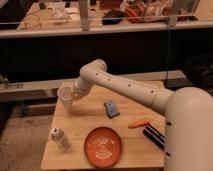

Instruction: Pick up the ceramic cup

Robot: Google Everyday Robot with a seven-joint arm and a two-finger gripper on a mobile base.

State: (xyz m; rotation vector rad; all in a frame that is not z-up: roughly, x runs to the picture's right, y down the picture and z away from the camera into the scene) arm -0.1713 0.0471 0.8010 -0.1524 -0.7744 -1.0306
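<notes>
The ceramic cup (64,95) is a small plain white handleless cup at the far left corner of the wooden table (80,122). My gripper (72,96) is at the end of the white arm that reaches left across the table. It is right against the cup's right side and is shut on it. The cup leans slightly. I cannot tell whether its base touches the table.
An orange plate (103,146) lies near the front edge. A small whitish capped bottle (60,138) lies at the front left. A blue object (111,108) lies mid-table, with an orange carrot-like thing (139,122) and a black object (154,135) at the right. A dark counter stands behind.
</notes>
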